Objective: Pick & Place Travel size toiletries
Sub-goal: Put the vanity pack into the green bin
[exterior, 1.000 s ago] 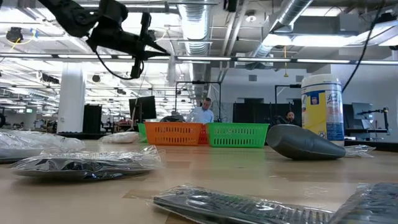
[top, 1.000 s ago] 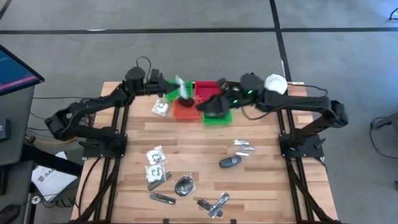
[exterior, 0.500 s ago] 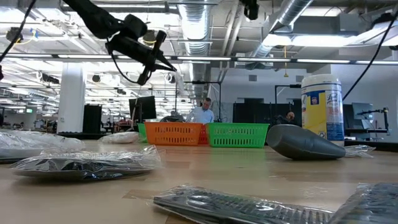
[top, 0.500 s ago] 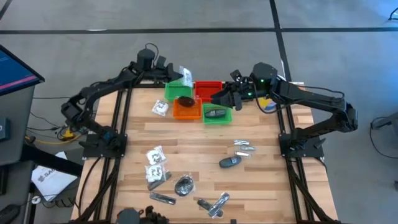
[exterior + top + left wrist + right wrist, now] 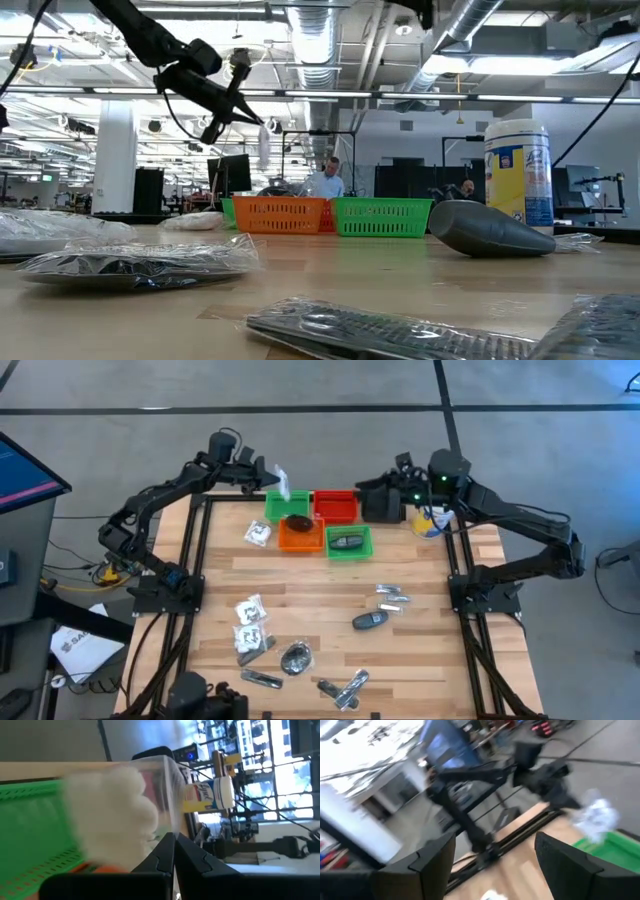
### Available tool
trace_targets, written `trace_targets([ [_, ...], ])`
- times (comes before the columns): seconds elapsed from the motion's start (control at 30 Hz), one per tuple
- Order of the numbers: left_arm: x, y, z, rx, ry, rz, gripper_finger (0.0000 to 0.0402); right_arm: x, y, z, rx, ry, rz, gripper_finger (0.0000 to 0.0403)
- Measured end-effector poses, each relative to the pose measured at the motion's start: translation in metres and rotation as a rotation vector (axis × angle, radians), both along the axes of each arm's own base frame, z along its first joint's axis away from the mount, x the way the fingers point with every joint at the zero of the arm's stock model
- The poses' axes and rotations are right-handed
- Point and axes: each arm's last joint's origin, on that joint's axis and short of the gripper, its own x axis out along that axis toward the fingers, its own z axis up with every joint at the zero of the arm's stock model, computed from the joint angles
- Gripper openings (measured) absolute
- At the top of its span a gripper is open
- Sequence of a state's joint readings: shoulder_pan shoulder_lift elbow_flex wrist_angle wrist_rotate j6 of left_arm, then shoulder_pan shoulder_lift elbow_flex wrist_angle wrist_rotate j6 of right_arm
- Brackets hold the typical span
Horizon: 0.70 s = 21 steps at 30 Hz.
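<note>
My left gripper point(image 5: 268, 477) is shut on a clear packet with white contents point(image 5: 284, 486), in the air over the far green tray point(image 5: 272, 510). The low view shows that packet point(image 5: 264, 147) hanging under the left gripper point(image 5: 258, 121). My right gripper point(image 5: 372, 502) stands open and holds nothing, near the table's far edge, right of the red tray point(image 5: 335, 507). One dark oval point(image 5: 298, 522) lies in the orange tray point(image 5: 300, 540), another point(image 5: 347, 543) in the near green tray point(image 5: 350, 552). More toiletries lie on the near half of the table: packets point(image 5: 249, 622), silvery sachets point(image 5: 392, 597), a dark oval point(image 5: 370, 620). My left gripper pinches the clear packet by one edge point(image 5: 169, 831) between its two shut fingers point(image 5: 160, 857). The fingers slant down toward the table's right side. The packet hangs from the fingertips, lifted clear above the far green tray.
A tall white canister with a yellow-blue label point(image 5: 432, 520) stands at the far right corner, close to my right arm. A black round piece in plastic point(image 5: 295, 657) and slim sachets point(image 5: 345, 688) lie near the front edge. Bare wood lies between the trays and these items.
My left gripper has carried the packet a little toward the table's far edge, still shut on it. My right gripper has drawn back from the near green tray toward the far right and risen, staying open; the dark oval lies in that tray.
</note>
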<state>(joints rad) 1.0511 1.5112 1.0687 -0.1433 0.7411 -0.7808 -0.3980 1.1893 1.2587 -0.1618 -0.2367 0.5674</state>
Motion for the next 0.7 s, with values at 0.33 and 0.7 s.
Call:
trace_targets([
  [0.33,-0.014,0.0,-0.008,0.024,0.079,-0.044,0.0,0.009,-0.012,-0.01,0.021,0.044,-0.107,0.0265],
  [0.7,-0.017,-0.002,-0.013,0.041,0.125,-0.082,0.0,0.028,-0.02,-0.028,0.119,0.092,-0.115,0.0265],
])
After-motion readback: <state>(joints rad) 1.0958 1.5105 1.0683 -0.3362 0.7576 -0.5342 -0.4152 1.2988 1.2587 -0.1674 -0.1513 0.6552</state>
